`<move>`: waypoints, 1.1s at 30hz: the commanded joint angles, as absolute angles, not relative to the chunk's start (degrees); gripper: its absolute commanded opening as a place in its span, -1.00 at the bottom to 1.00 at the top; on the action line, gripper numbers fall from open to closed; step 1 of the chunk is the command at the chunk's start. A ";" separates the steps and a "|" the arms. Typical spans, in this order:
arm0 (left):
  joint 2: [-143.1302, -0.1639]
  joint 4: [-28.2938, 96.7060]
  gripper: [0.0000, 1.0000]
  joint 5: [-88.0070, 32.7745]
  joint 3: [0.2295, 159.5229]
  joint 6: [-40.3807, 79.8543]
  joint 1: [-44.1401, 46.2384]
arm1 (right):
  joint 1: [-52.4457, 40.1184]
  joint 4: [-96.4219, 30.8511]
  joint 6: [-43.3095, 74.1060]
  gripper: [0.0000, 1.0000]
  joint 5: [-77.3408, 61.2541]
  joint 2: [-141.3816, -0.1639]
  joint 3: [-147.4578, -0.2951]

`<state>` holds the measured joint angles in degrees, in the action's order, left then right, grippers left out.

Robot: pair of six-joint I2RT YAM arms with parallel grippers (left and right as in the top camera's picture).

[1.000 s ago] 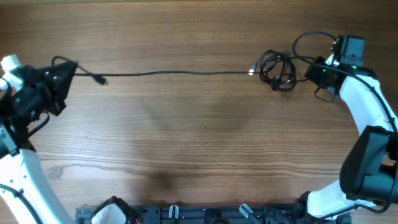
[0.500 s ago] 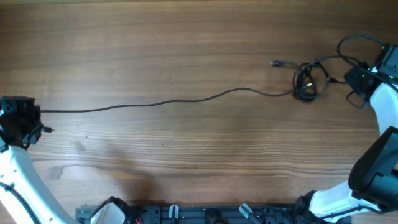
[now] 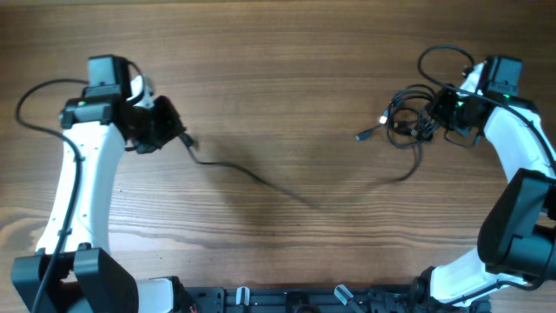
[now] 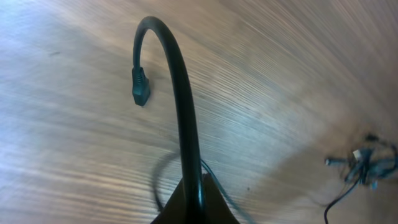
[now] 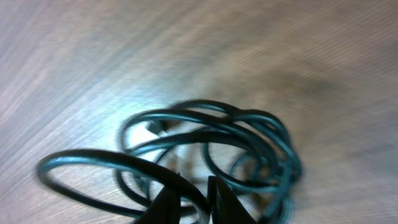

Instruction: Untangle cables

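The cables are thin black cords. One long cable (image 3: 287, 193) sags across the table from my left gripper (image 3: 172, 130) to a knotted bundle (image 3: 407, 115) at the right. In the left wrist view my left gripper (image 4: 191, 200) is shut on this cable (image 4: 180, 106), which arches up to its plug end (image 4: 140, 87). My right gripper (image 3: 433, 122) is at the bundle. In the right wrist view it (image 5: 196, 202) is slightly open around a loop of the bundle (image 5: 217, 140). A loose plug end (image 3: 361, 135) sticks out left of the bundle.
The wooden table (image 3: 278, 52) fills the overhead view. The arms' own thicker black cables loop at the far left (image 3: 26, 96) and upper right (image 3: 434, 56). The arm bases and a black rail (image 3: 287, 300) sit at the front edge.
My left gripper has swung from the far left edge down and inward, so the long cable went from taut to slack. My right gripper moved left with the bundle.
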<state>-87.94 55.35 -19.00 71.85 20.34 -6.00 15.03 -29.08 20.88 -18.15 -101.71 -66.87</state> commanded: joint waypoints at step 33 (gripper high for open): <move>-88.31 38.50 0.99 -19.05 66.65 5.98 8.64 | -12.45 -41.67 24.25 0.99 -8.14 -94.54 -77.67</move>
